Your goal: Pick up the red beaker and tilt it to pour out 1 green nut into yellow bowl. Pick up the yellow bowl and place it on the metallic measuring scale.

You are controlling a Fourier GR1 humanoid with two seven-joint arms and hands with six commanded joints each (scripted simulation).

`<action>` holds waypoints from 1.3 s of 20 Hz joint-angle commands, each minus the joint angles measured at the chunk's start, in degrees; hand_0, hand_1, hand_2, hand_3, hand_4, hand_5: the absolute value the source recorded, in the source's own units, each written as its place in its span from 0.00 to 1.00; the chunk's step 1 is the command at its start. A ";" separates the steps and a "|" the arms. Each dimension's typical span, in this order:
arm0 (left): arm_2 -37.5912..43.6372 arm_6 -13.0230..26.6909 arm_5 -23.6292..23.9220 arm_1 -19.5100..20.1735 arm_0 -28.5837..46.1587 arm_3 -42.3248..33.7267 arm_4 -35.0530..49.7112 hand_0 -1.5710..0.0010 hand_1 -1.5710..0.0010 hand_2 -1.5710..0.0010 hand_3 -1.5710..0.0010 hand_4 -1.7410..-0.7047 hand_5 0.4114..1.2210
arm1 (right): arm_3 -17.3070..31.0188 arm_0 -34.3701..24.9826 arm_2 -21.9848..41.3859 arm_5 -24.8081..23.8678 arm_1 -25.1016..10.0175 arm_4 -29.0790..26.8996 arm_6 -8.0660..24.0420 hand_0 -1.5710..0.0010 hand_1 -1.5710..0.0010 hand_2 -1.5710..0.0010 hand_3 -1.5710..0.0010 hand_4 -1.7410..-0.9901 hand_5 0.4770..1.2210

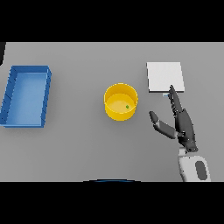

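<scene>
Table point(78, 148), grey, spans the whole field. Blue tray point(9, 94) lies at nine o'clock, near the left edge, well apart from everything else. Metallic measuring scale point(165, 76), a pale square plate, sits at about two o'clock. Yellow bowl point(109, 104) stands upright near centre, between tray and scale, touching neither. Right hand point(186, 127) enters from five o'clock on a white and grey forearm, palm raised, fingers straight and extended toward twelve o'clock, their tips meeting the scale's near edge; the thumb is spread toward the bowl; it holds nothing. Green nut point(127, 106) rests inside the bowl, right of its middle.
</scene>
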 commanded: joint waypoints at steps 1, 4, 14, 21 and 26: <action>2.19 0.66 1.60 1.12 2.07 0.50 2.44 0.00 0.00 0.00 0.02 0.00 1.00 | -0.04 0.36 0.26 0.05 0.09 0.16 -0.03 1.00 1.00 1.00 1.00 0.82 0.17; 6.54 6.33 6.49 2.98 8.77 1.50 8.03 0.00 0.00 0.00 0.01 0.00 1.00 | 0.47 -0.17 0.63 0.02 -0.58 1.34 -0.12 1.00 1.00 1.00 1.00 0.81 0.19; 16.22 17.38 19.38 2.59 35.76 -14.91 25.59 0.00 0.00 0.00 0.00 0.00 1.00 | 0.48 -0.24 0.78 1.42 -1.22 0.37 -0.91 1.00 1.00 1.00 1.00 0.80 0.26; 15.49 25.77 23.47 0.19 55.63 -38.74 31.82 0.00 0.00 0.00 0.00 0.00 0.79 | 0.51 0.86 1.16 0.98 -1.24 1.29 -1.96 1.00 1.00 1.00 1.00 0.76 0.27; 14.47 31.09 20.06 1.13 61.09 -48.94 34.00 0.07 0.14 0.19 0.16 0.36 0.45 | 0.61 0.29 1.05 1.11 -1.00 0.81 -1.04 1.00 1.00 1.00 1.00 0.78 0.26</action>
